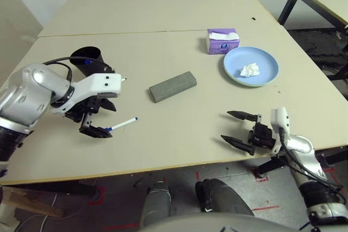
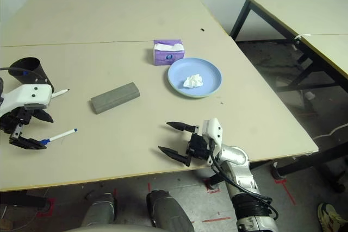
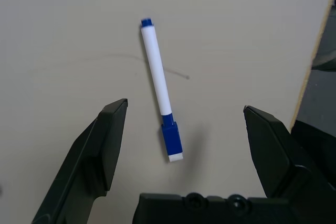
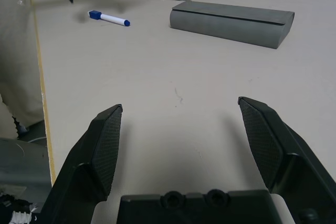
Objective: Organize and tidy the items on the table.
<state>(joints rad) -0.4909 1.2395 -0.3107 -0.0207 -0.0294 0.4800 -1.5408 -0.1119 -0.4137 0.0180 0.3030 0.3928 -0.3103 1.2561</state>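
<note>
while the left gripper (image 3: 178,124) gapes over the blue-capped marker (image 3: 159,87) — right gripper (image 4: 181,124) gapes too.

Rounded silver metal forearms, white plastic wrist housings, black cables looping along each arm, left gripper (image 1: 97,125) and right gripper (image 1: 237,128) each with two pointed black fingers, screws in black finger bases

The table (image 1: 179,134) is light beige; the case (image 1: 172,86) grey; the plate (image 1: 266,63) pale blue; the tissue (image 1: 249,70) white; the marker (image 3: 157,80) white with blue cap.
</note>
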